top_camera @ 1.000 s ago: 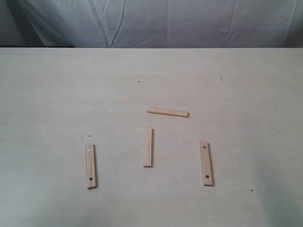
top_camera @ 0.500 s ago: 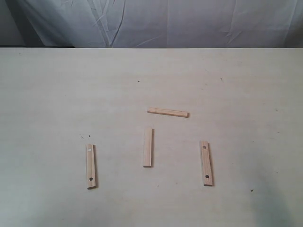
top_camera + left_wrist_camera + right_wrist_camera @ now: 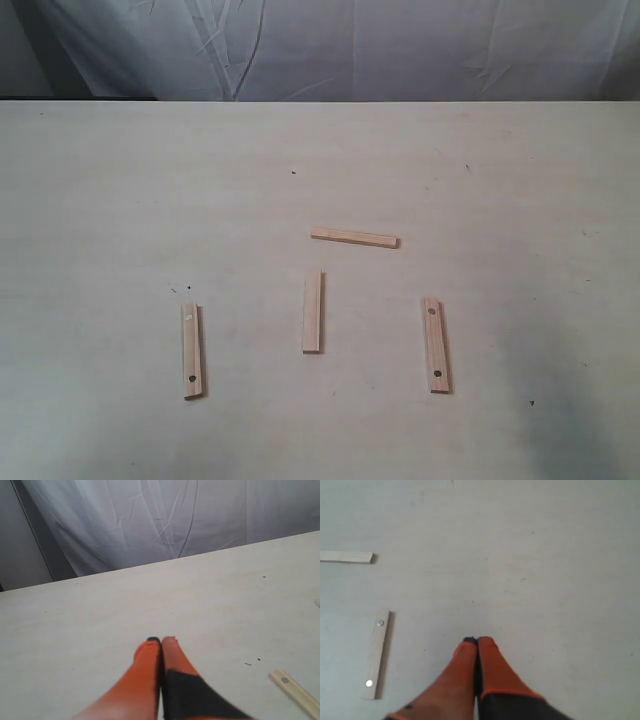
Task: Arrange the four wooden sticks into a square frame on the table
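Exterior view gives you the four wooden sticks lying flat and separate on the counter, none touching another. The crosswise plain stick lies farthest back, just right of the middle, running left to right with a slight tilt. Just in front of its left end, across a small gap, the lengthwise plain stick points away from the camera. The left holed stick sits well off to the left and a little nearer the front, also running front to back. It has a dark hole at its near end and a pale mark at its far end. The right holed stick lies well to the right of the lengthwise one, roughly parallel with it, with a dark hole near each end.

In the left wrist view your left gripper has its orange fingertips pressed together with nothing between them, over bare counter. The left holed stick shows off to one side, clear of the gripper. In the right wrist view your right gripper is likewise closed tight on nothing. The right holed stick lies beside it but apart, and one end of the crosswise plain stick shows farther off. Behind the counter hangs a wrinkled pale cloth.
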Robot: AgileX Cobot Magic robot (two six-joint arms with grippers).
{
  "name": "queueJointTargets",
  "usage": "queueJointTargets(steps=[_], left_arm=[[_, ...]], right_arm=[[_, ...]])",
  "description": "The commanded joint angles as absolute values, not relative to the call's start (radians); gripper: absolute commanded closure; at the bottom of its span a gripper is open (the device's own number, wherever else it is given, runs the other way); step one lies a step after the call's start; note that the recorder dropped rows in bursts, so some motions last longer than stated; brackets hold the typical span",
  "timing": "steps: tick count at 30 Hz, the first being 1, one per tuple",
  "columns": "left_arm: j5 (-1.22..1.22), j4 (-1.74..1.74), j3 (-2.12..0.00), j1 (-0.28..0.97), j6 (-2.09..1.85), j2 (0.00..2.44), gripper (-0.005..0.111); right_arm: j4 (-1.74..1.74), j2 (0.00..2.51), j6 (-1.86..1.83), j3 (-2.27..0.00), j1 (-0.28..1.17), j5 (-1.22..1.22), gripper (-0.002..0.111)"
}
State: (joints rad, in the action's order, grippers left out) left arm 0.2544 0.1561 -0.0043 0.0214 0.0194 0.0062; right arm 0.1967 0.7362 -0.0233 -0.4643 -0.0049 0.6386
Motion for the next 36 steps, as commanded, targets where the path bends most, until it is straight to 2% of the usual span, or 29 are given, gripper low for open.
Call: queueJointTargets(steps=[1, 4, 9, 14, 19, 20, 22, 23, 25, 31, 33, 35, 36], left_arm=[[0.248, 0.157, 0.000, 0.018, 0.022, 0.000, 0.107], [0.248, 0.157, 0.000, 0.018, 0.022, 0.000, 0.107], [0.248, 0.157, 0.000, 0.018, 0.022, 0.000, 0.107], [0.248, 0.157, 0.000, 0.018, 0.022, 0.000, 0.107], [0.248, 0.157, 0.000, 0.018, 0.022, 0.000, 0.107], [0.248, 0.157, 0.000, 0.018, 0.022, 0.000, 0.107], [0.248, 0.157, 0.000, 0.018, 0.022, 0.000, 0.107], [0.248, 0.157, 0.000, 0.018, 0.022, 0.000, 0.107], [0.248, 0.157, 0.000, 0.018, 0.022, 0.000, 0.107], [0.248, 0.157, 0.000, 0.018, 0.022, 0.000, 0.107], [0.248, 0.157, 0.000, 0.018, 0.022, 0.000, 0.107], [0.248, 0.157, 0.000, 0.018, 0.022, 0.000, 0.107], [0.248, 0.157, 0.000, 0.018, 0.022, 0.000, 0.107]], right_arm=[[0.324, 0.915, -0.023, -0.534, -0.008, 0.692, 0.109], [0.344, 1.067, -0.023, -0.573, 0.055, 0.708, 0.109], [0.306, 1.270, 0.072, -0.624, 0.253, 0.648, 0.109], [0.118, 1.462, 0.368, -0.708, 0.446, 0.562, 0.109], [-0.053, 1.627, 0.643, -0.837, 0.561, 0.594, 0.109], [-0.056, 1.651, 0.663, -0.855, 0.574, 0.599, 0.107], [-0.054, 1.723, 0.697, -0.895, 0.602, 0.593, 0.090], [-0.056, 1.756, 0.715, -0.904, 0.606, 0.585, 0.074], [-0.077, 1.791, 0.755, -0.904, 0.606, 0.589, 0.065], [-0.096, 1.874, 0.785, -0.902, 0.607, 0.587, 0.066], [-0.088, 1.886, 0.778, -0.902, 0.610, 0.594, 0.077], [-0.088, 1.888, 0.758, -0.902, 0.618, 0.596, 0.104], [-0.088, 1.883, 0.758, -0.904, 0.618, 0.589, 0.108]])
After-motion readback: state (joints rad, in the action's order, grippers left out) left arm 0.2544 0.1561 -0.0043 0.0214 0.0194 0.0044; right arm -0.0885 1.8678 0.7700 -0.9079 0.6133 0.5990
